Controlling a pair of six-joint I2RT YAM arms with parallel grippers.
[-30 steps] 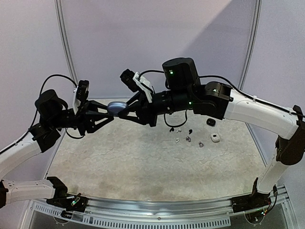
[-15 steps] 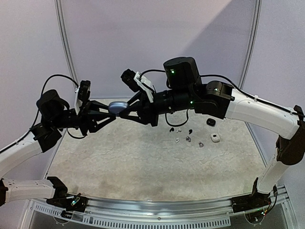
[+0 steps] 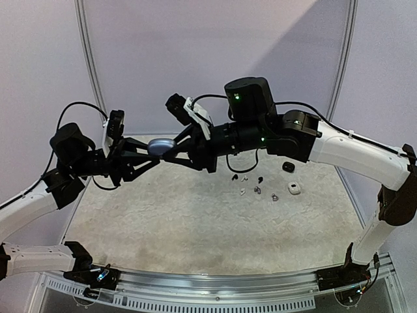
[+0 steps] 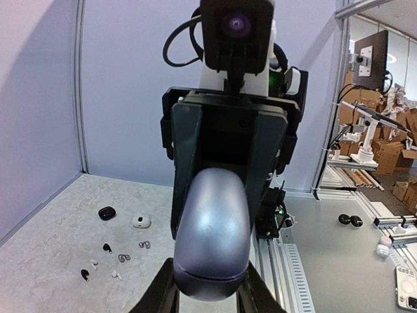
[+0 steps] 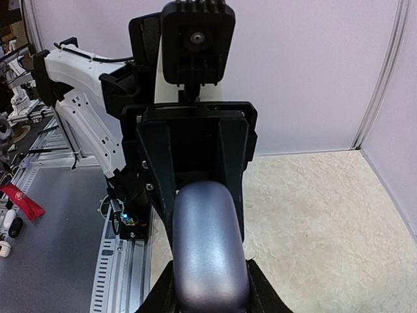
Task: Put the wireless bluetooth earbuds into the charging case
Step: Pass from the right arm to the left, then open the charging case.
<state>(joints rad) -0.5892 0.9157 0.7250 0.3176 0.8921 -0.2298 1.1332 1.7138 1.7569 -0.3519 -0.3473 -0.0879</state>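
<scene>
While the grey-blue case [image 3: 159,145] hangs in mid-air, upper left of centre in the overhead view, the left jaws pinch 1 end of it and the right jaws pinch the other. It looks closed. About 6 earbuds [image 3: 255,188] lie loose on the surface [image 3: 195,222] right of centre, near a black case [image 3: 288,167] and a white case [image 3: 294,188]. The step in hand is probably opening the lid. Next, 1 arm must hold the body steady while the other prises the lid up without letting it slip.
</scene>
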